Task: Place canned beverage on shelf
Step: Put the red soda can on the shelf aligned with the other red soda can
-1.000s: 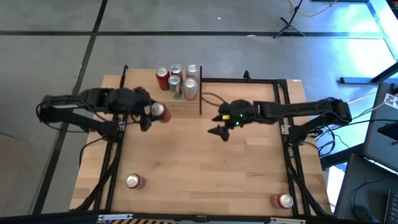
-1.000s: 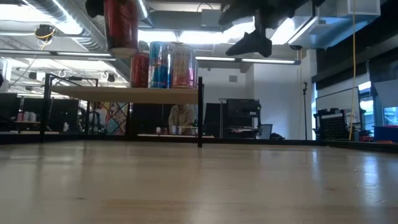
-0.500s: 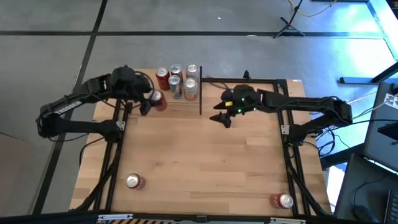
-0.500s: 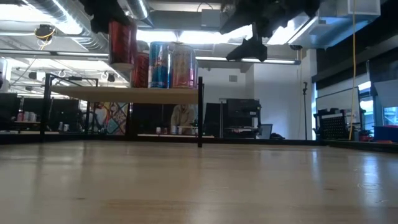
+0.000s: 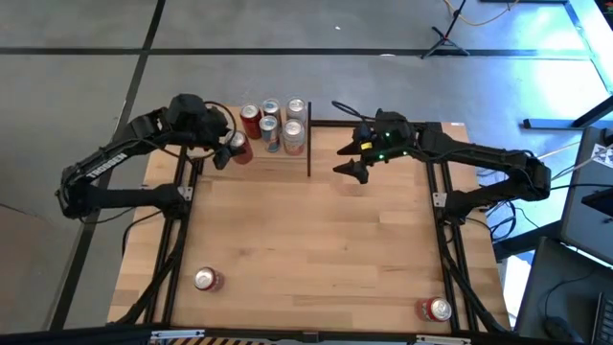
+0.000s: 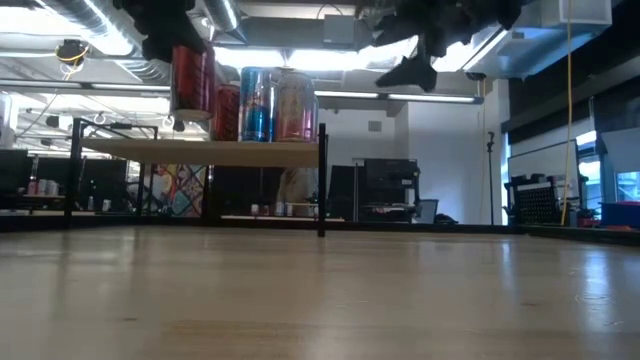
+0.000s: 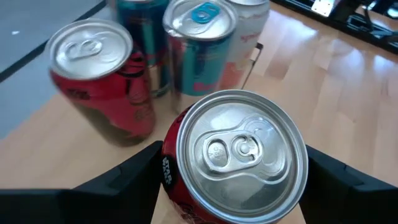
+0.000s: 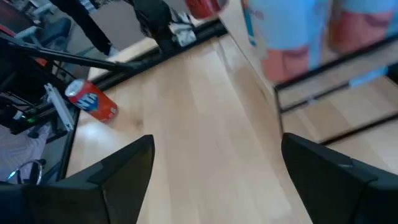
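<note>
The shelf [image 5: 279, 165] is a raised light-wood board at the table's far edge; the low view shows it [image 6: 200, 150] on black posts. Several cans stand upright on it: a red one [image 5: 250, 120], blue ones [image 5: 269, 119] and pink ones [image 5: 294, 123]. My left gripper [image 5: 226, 149] is shut on a red can [image 7: 239, 149] just left of that group. In the low view the can [image 6: 192, 80] hangs above the board. My right gripper [image 5: 351, 169] is open, empty and raised, to the right of the shelf's post [image 5: 308, 153]. My left gripper pinches the red can's side wall just below the top rim [image 7: 169, 163] between its two fingers [image 7: 124, 183], one on each side. The fingers come from the left, slanting down. The can is upright, top up, lifted clear of the shelf board.
One red can [image 5: 206, 279] stands on the table near the front left, and another [image 5: 436, 309] near the front right. The right wrist view shows a standing red can [image 8: 92, 99]. Black frame rails run along the table's left and right sides [image 5: 442, 201].
My left gripper has carried the red can toward the table's far edge, over the shelf and close beside the standing red can; the can stays upright. My right gripper has also gone toward the far edge, still open.
</note>
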### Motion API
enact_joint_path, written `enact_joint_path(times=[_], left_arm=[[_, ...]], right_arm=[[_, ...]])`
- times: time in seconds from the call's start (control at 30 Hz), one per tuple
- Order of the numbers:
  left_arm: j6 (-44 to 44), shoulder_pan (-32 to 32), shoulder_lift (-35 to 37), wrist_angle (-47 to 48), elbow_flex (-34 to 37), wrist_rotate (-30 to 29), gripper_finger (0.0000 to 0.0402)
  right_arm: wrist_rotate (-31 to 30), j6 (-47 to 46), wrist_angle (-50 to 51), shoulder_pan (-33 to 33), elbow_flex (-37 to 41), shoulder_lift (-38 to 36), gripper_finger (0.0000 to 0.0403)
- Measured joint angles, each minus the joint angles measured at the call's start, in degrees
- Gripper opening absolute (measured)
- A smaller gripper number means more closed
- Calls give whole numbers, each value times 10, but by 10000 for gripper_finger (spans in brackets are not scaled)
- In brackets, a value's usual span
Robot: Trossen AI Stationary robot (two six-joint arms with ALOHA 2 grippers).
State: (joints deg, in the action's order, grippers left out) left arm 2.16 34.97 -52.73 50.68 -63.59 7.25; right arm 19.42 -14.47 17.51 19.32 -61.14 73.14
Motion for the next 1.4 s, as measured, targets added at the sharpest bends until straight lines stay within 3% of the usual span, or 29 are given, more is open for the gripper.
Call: enact_joint_path(times=[0.27,0.57,0.97,1.4], left_arm=[[-60,37,-41,-11,0,3,277],[-88,75,-84,-58,0,71,277],[-120,75,-114,-78,-1,60,277],[-119,75,-113,-82,-1,84,331]], right_arm=[[11,15,54,10,0,0,340],[8,14,65,10,0,0,340],[7,13,66,10,0,0,340],[6,13,66,10,0,1,340]])
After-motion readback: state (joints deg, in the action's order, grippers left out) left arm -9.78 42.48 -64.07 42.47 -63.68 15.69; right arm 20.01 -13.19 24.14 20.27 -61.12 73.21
